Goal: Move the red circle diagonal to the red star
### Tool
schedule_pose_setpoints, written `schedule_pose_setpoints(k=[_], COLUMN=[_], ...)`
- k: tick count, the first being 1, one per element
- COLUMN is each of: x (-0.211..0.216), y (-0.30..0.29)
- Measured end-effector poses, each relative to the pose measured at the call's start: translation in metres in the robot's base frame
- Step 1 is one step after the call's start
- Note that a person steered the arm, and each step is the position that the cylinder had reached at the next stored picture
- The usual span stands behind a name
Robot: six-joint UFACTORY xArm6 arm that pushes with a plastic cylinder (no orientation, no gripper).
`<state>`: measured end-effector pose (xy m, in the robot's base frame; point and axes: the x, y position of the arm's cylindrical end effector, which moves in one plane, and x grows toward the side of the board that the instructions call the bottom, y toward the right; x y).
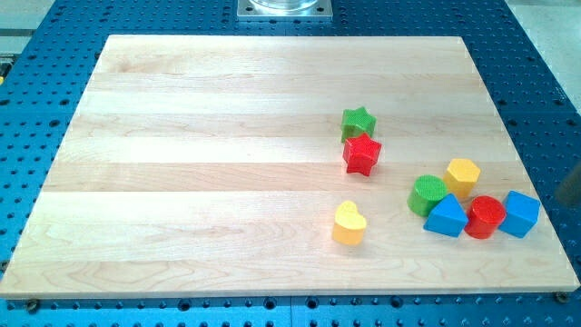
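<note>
The red circle point(485, 217) lies near the board's lower right, between a blue triangle point(446, 218) on its left and a blue cube point(519, 213) on its right, touching both. The red star point(361, 154) sits up and to the left, with a green star point(358, 121) touching it just above. A blurred dark shape at the view's right edge looks like my rod. Its lower end, my tip point(563, 202), is right of the blue cube and apart from it.
A green circle point(427, 194) and a yellow hexagon point(462, 176) sit just above the blue triangle and red circle. A yellow heart point(349, 223) lies alone below the red star. The wooden board point(227, 136) rests on a blue perforated table.
</note>
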<state>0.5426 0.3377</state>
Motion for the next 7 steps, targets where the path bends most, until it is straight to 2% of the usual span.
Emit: schedule_pose_setpoints(k=[1, 2, 3, 7], x=[0.064, 0.068, 0.047, -0.023], y=[-0.003, -0.039, -0.074, -0.138])
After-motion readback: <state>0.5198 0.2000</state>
